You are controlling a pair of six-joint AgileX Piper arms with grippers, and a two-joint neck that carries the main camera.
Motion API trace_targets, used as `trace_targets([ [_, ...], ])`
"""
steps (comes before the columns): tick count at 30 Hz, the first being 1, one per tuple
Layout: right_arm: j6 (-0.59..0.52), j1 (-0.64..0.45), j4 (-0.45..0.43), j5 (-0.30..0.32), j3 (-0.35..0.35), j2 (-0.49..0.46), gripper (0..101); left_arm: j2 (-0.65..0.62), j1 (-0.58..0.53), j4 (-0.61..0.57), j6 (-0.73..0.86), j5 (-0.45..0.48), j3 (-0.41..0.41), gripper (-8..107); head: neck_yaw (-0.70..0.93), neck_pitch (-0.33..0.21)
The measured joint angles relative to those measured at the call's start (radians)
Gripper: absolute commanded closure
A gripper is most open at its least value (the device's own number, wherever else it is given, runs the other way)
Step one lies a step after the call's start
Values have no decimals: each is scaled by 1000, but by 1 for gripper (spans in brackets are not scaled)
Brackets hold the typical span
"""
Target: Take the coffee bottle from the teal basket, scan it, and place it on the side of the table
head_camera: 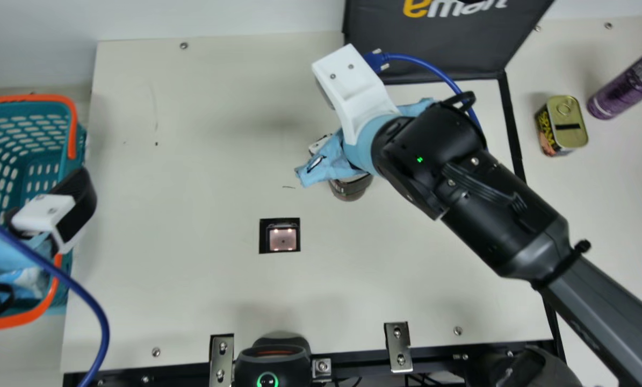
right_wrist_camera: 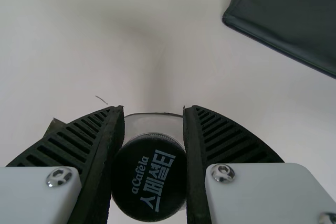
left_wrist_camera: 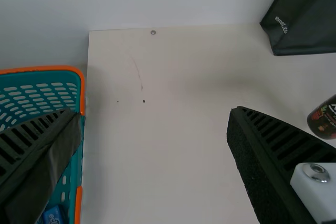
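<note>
Here, with our right gripper (head_camera: 353,88), we clasp the bottle (head_camera: 350,189) snugly between both fingers, well above the tabletop (head_camera: 192,269). Our left gripper (head_camera: 33,180) has its fingers spread wide, gripping nothing, beside the basket's (head_camera: 30,98) inner edge.

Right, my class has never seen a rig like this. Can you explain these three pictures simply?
This robot has two black arms, each ending in a two-fingered gripper. The main view looks down from a neck camera; each wrist view comes from that arm's own camera.

The right gripper holds a dark-capped coffee bottle by its upper part. The left gripper is open and empty, near the teal basket.

Set into the cream table is a small square window, probably the scanner. Towards the right are a tin and a purple can.
</note>
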Motion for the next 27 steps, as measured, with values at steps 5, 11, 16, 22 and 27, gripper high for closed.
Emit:
trace_targets([
  [5,0,-40,5,-3,11,-21,101,0,0,0,0,0,0,9,-110,0],
  [11,-8,-124,24,-4,50,-67,101,0,0,0,0,0,0,9,-225,0],
  [16,-27,-217,44,-8,93,-118,101,0,0,0,0,0,0,9,-225,0],
  [22,-68,-354,76,-3,138,-186,101,0,0,0,0,0,0,9,-225,0],
  [27,-113,-472,102,1,162,-236,101,0,0,0,0,0,0,9,-225,0],
])
